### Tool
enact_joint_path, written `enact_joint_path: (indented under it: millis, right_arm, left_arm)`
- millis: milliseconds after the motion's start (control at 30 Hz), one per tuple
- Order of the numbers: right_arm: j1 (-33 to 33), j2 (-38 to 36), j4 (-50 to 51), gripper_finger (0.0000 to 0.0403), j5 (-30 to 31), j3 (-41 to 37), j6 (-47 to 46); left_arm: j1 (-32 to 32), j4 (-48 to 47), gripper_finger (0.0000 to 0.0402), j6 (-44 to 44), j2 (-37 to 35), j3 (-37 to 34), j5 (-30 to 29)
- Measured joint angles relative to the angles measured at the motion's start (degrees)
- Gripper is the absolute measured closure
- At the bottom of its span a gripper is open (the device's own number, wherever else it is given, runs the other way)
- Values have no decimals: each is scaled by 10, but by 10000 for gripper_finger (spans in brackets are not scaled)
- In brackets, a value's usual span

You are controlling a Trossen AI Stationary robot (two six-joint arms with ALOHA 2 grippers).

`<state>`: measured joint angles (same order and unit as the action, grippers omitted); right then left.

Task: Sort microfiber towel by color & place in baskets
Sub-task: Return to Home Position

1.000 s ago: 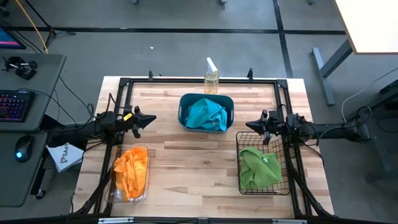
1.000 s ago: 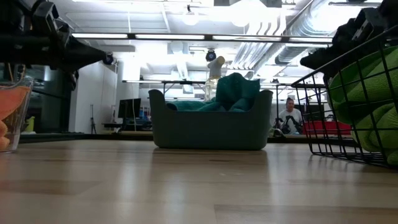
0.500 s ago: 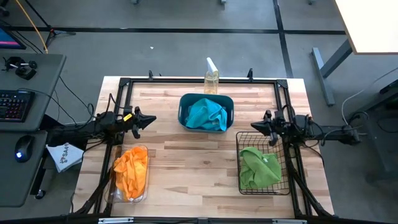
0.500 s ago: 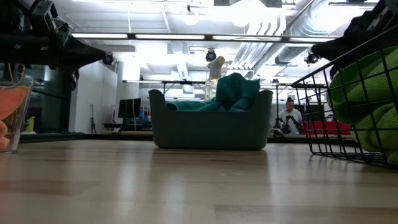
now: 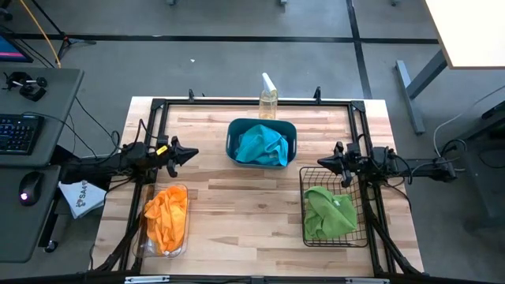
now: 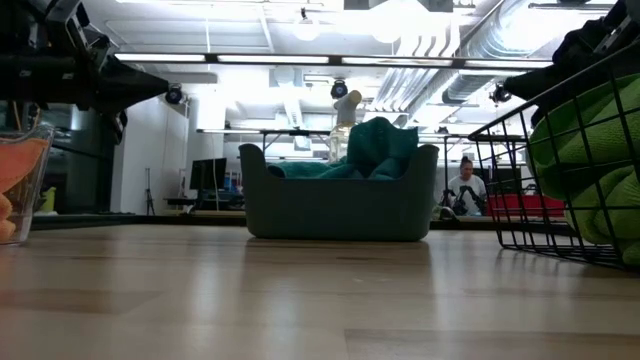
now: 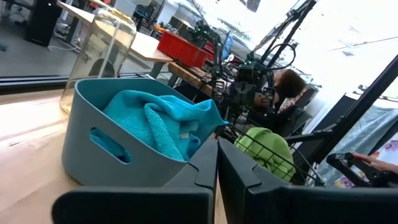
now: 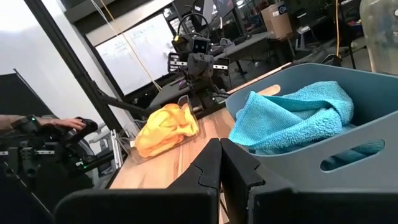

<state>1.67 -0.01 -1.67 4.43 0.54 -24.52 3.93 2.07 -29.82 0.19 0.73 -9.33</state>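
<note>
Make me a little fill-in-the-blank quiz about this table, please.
The orange towels lie in the clear bin on the table's ____ side.
The towel showing in the black wire basket is ____.
The spray bottle stands behind the teal tub of ____ towels.
The left gripper and right gripper are both empty, fingers ____.
Missing words: left, green, blue, shut.
</note>
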Motion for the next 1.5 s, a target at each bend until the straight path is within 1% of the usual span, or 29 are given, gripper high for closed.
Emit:
enact_joint_path:
  millis: [533, 1500]
  right_arm:
    - [-2, 8, 1, 402, 0, 0, 1]
    - [-2, 8, 1, 402, 0, 0, 0]
  left_arm:
    - [-19, 0, 401, 0, 0, 0, 0]
    - [-18, -1, 402, 0, 1, 0, 0]
